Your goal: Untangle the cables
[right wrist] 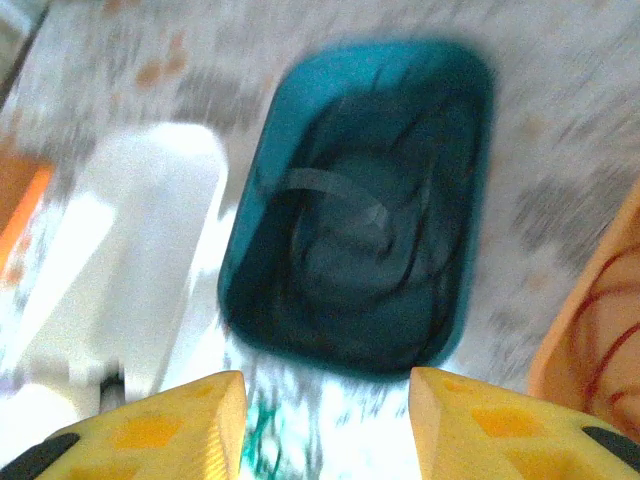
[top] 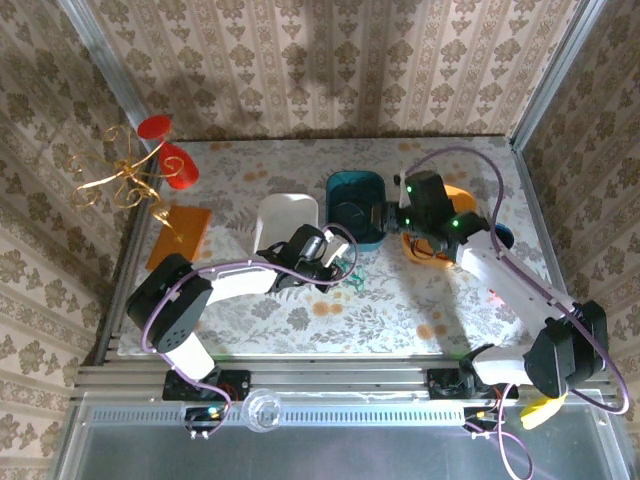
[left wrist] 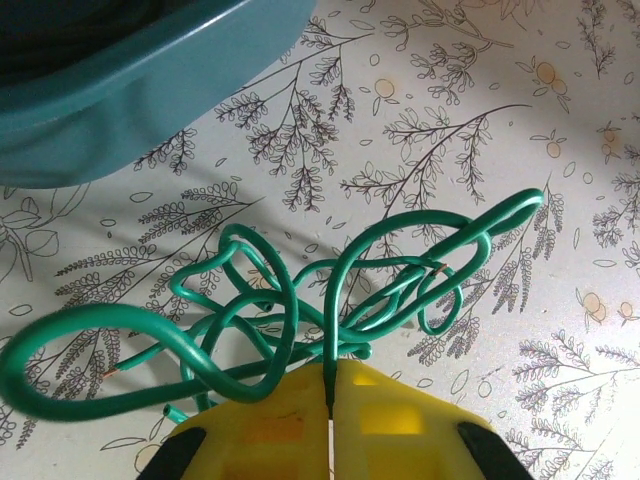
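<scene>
Just ahead of the left gripper [left wrist: 330, 378], its pinched green cable [left wrist: 90, 318] sprawls.

free: near tabletop [top: 400, 310] | obstacles: white bin [top: 287, 215], teal bin [top: 357, 195], green cable [left wrist: 100, 315] tangled beside it

Teal bin [top: 352, 182] beside white bin [top: 288, 212]

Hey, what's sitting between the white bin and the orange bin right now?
The teal bin, with dark cable coiled inside, sits between the white bin and the orange bin; the right wrist view shows it.
</scene>
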You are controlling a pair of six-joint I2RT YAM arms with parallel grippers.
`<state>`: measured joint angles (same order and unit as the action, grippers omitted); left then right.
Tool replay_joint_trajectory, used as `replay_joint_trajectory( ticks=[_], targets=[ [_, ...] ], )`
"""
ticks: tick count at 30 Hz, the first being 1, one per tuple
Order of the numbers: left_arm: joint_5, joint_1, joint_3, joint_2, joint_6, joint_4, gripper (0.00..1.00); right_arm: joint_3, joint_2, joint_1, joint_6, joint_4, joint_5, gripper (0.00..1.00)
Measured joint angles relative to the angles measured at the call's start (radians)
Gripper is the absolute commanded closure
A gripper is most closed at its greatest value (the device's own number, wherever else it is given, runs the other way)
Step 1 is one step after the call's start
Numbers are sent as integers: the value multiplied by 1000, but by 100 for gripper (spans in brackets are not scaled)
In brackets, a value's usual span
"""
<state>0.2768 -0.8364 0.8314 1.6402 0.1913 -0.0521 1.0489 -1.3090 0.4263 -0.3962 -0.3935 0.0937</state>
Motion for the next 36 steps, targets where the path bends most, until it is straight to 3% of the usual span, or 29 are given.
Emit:
replay_joint_trajectory(
  ticks=[4,8,13,17,20,29,31,36],
  targets=[
    [12,0,0,0,0,0,93,-124,-64,7,-3,10,208,52],
    [19,0,0,0,0,0,93,-75,-223,13,37,-14,329,52],
    [28,0,0,0,0,5,93,-45,-322,13,91,-30,367,48],
    [37,0,7,2,0,16,93,-45,-330,13,114,-32,394,48],
    [42,0,19,11,0,17,93,-45,-341,13,125,-32,412,53],
    [41,0,27,20,0,18,93,-47,-319,18,148,-75,421,52],
    [41,0,27,24,0,18,93,-50,-299,21,153,-83,414,55],
    [42,0,27,31,0,18,93,-56,-292,31,160,-80,387,77]
  ],
)
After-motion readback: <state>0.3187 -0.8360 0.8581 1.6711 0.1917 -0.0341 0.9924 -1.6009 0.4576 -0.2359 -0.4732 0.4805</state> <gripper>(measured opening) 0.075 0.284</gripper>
